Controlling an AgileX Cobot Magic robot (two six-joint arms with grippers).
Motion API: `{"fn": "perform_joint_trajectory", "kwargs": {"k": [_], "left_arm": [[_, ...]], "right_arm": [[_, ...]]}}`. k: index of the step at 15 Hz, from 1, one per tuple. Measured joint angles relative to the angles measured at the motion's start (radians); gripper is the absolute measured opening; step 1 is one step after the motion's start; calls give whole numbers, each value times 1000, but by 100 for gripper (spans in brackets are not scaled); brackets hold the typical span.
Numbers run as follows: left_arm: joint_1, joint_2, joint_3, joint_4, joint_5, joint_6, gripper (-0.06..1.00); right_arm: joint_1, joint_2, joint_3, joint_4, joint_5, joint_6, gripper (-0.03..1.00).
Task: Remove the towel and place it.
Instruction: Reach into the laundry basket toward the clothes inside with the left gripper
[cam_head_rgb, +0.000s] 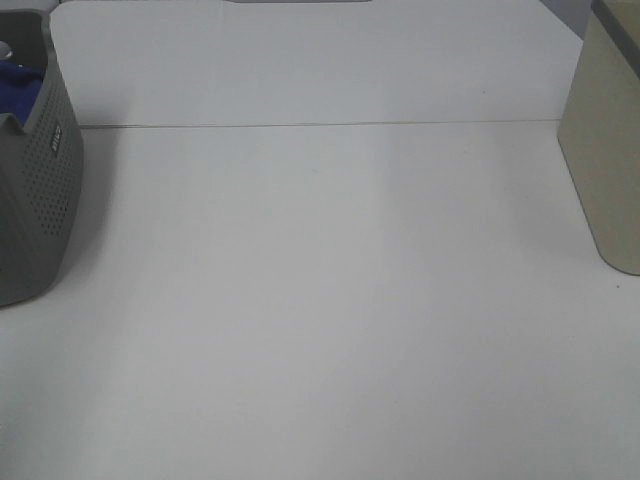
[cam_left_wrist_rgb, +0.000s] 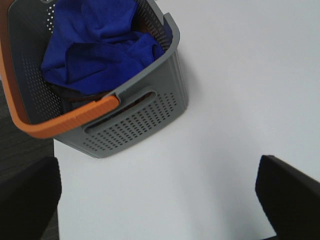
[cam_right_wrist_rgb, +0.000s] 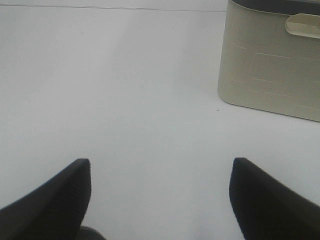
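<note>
exterior high: the grey perforated basket sits at the left edge of the frame, with a patch of the blue towel showing inside it at upper left. a beige bin stands at the right edge, with bare white desk between. no arm shows.

left wrist: the towel lies crumpled inside the basket, whose orange handle rests on the rim. the left gripper hovers beside the basket, jaws spread wide, empty.

right wrist: the right gripper faces the beige bin, its jaws wide apart and empty.

removal looks not yet begun. the next move likely calls for the left gripper to reach in and pinch a raised fold.
</note>
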Motion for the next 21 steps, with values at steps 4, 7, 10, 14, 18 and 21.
{"fn": "perform_joint_trajectory", "kwargs": {"k": [4, 7, 10, 14, 18, 21], "left_arm": [[0, 426, -316, 11, 75, 234, 99], [0, 674, -528, 57, 79, 298, 99], [0, 884, -763, 168, 81, 361, 99], [0, 1132, -864, 342, 80, 502, 99], [0, 1297, -864, 516, 82, 589, 99], [0, 1406, -864, 552, 62, 648, 99]], "right_arm": [[0, 0, 0, 0, 0, 0, 75], [0, 0, 0, 0, 0, 0, 75], [0, 0, 0, 0, 0, 0, 75], [0, 0, 0, 0, 0, 0, 75], [0, 0, 0, 0, 0, 0, 75], [0, 0, 0, 0, 0, 0, 75]]}}
